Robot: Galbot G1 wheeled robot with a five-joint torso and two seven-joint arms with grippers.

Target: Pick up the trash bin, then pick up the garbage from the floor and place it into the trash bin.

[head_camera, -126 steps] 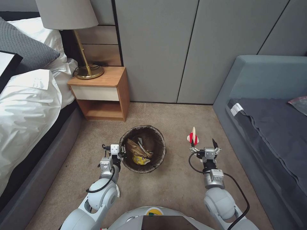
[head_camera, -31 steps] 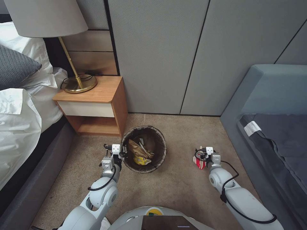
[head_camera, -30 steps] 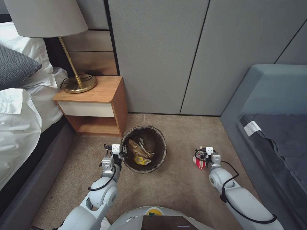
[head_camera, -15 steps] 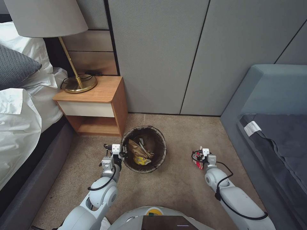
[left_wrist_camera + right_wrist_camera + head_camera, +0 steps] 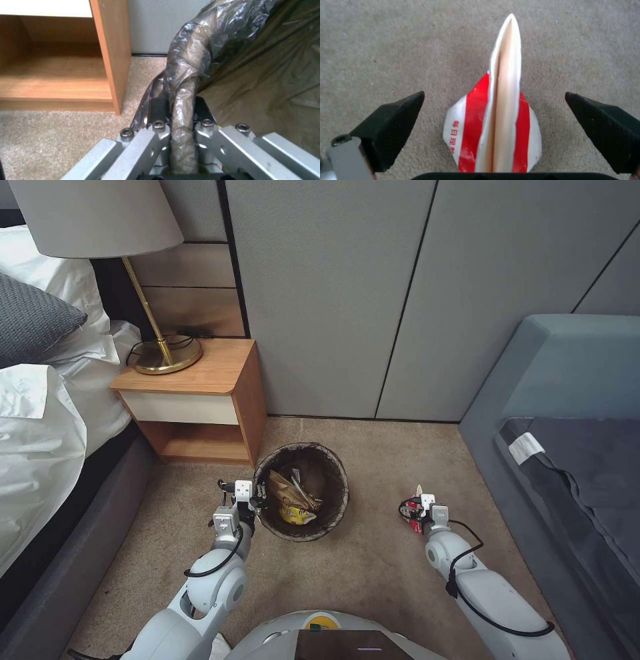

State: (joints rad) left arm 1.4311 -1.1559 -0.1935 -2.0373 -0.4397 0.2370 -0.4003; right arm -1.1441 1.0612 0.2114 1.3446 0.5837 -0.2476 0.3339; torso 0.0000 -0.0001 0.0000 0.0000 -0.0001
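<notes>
The left hand is clamped on the bag-lined rim of the trash bin, which stands on the carpet beside the nightstand. The right hand is low over the carpet with its fingers spread wide on either side of a flattened red-and-white carton, touching neither face.

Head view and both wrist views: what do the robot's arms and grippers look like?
Both arms are glossy white-grey shells with rounded joints and silver wrist blocks, each trailed by a looping black cable. The left gripper has silver metal linkage bars with hex bolts and dark fingers. The right gripper carries black, textured, wedge-shaped fingertips on a grey mount.
</notes>
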